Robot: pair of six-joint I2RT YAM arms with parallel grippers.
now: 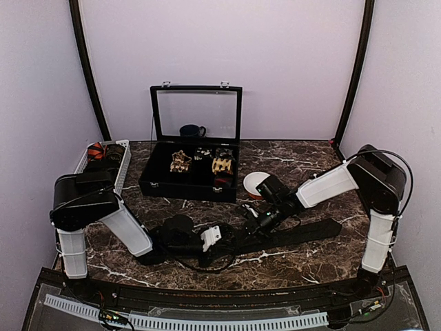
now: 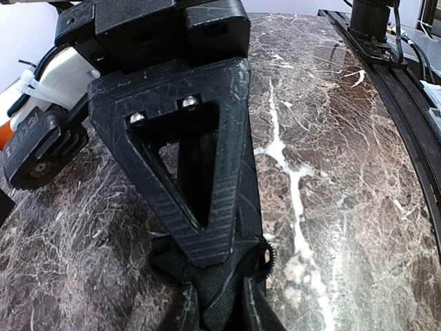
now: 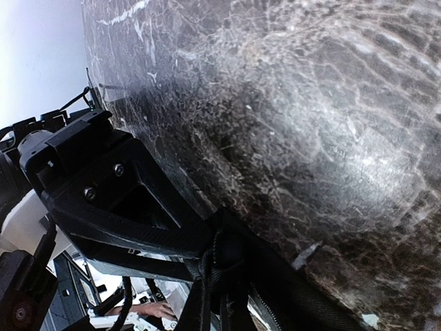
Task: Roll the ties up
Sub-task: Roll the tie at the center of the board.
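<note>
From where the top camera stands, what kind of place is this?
Probably a small robot test booth: plain pale walls close in a marble-pattern table, the left arm and the right arm are mounted at its near edge, and a glass-lidded case holds rolled ties.

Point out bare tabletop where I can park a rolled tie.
Best: the back-right marble, between the black case, the white round object and the right arm. Also the front strip below the black tie. Crowded: centre, where the left gripper and right gripper pinch that tie.
</note>
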